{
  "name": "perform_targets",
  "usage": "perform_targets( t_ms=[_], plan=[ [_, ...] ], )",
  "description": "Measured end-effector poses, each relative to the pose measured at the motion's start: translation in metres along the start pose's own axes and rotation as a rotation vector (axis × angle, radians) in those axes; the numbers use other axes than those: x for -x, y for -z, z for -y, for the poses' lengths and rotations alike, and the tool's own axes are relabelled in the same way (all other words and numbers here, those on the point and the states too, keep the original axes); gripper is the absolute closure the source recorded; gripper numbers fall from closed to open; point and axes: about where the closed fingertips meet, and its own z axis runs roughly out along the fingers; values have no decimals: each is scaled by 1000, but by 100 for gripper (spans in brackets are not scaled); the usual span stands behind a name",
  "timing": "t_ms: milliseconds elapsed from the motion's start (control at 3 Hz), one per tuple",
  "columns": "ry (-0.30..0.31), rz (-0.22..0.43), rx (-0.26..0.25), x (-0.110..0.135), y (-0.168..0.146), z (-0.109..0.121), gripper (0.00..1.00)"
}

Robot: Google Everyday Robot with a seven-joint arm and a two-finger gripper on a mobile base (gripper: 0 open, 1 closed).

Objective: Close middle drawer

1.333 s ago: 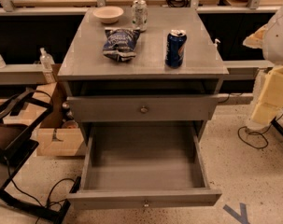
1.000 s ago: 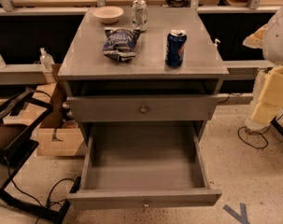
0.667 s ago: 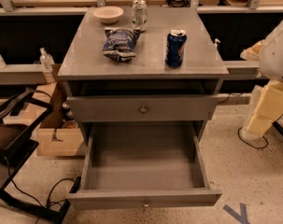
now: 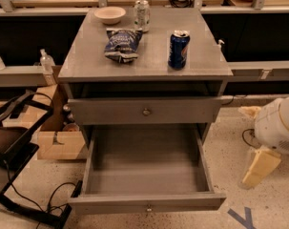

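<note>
The middle drawer is a grey wooden box pulled far out of the grey cabinet toward me. It is empty, and its low front panel has a small round knob. Above it, the grey drawer with the taller, wider front stands slightly out. The drawer nearest the floor is hidden beneath. My arm's white housing and the cream-coloured gripper end are at the right edge, about level with the cabinet top, right of the open drawer and apart from it.
On the cabinet top stand a blue can, a blue chip bag, a white bowl and a silver can. A cardboard box, a black frame and cables lie on the floor at left.
My arm has dropped from the upper right edge down to about cabinet-top height at the right of the cabinet. The drawers have not moved.
</note>
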Motion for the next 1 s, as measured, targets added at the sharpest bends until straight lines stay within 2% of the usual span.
perform_targets(
  t_ms=[333,667,1000],
  plan=[
    [-38,50,5,-44,-64,-20,0],
    [-85,74,38,-76,-116,-38,0],
    [-85,74,38,-76,-116,-38,0]
  ],
)
